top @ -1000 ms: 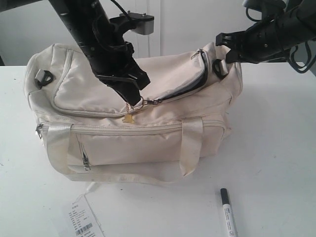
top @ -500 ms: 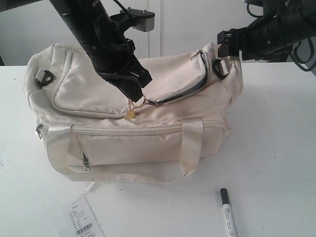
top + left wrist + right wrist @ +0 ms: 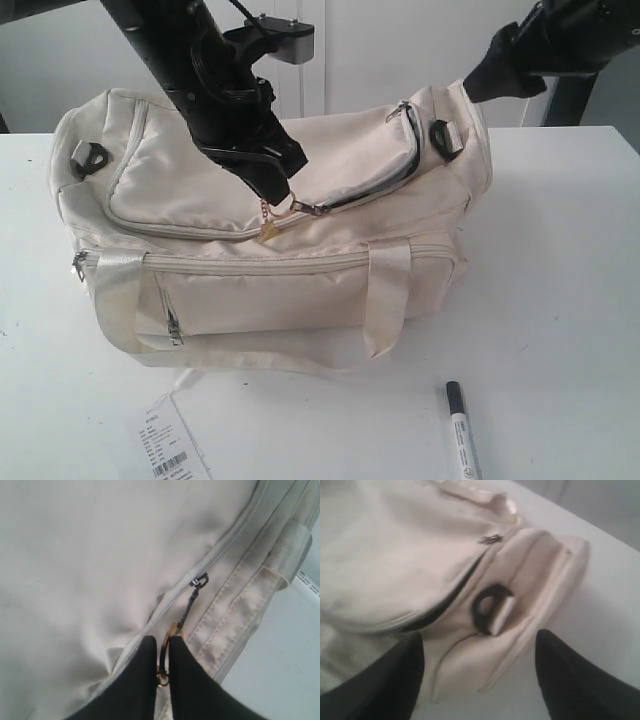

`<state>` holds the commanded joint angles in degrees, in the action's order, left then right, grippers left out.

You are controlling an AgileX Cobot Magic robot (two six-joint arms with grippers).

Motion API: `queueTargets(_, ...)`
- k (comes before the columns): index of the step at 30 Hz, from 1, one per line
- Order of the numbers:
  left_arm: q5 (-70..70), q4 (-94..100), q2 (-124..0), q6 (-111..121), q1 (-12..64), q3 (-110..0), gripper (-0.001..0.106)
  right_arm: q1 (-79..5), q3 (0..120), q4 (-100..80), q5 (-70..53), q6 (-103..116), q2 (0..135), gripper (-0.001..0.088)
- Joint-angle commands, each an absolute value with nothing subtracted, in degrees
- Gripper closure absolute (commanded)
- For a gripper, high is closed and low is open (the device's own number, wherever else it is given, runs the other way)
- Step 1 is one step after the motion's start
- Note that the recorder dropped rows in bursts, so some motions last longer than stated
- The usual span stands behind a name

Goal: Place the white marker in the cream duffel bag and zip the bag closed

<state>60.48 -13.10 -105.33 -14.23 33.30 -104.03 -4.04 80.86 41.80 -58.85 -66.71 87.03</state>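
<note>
Atop the cream duffel bag (image 3: pixel 300 285), left tool (image 3: pixel 275 200) slants down, pinching zip-pull (image 3: pixel 186 611).

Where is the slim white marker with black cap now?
Exterior view, lower right: the white marker lies on the white table, in front of the cream fabric duffel bag.

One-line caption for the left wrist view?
Left pincer shut on the zipper pull ring of the cream duffel bag.
</note>
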Motion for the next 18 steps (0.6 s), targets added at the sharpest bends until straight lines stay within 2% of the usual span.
queueTargets(2, 60.48, -13.10, -105.33, -15.00, 33.30, -104.03, 0.105, -4.30, 79.44, 46.93, -61.42, -76.40, 86.74, 0.0270)
queueTargets(7, 60.82, -12.98, -105.33, -15.35, 33.30, -104.03, 0.105, -4.62, 78.11, 46.94, -69.96, -102.52, 86.41, 0.0270)
queueTargets(12, 61.04, -12.98, -105.33, -16.58, 33.30, -104.03, 0.105, -6.95, 76.69, 47.05, -69.53, -111.59, 86.33, 0.0270)
queueTargets(18, 61.31, -12.32, -105.33, -16.92, 33.30, -104.03, 0.105, -11.67, 72.97, 46.43, -61.29, -120.28, 86.44, 0.0270)
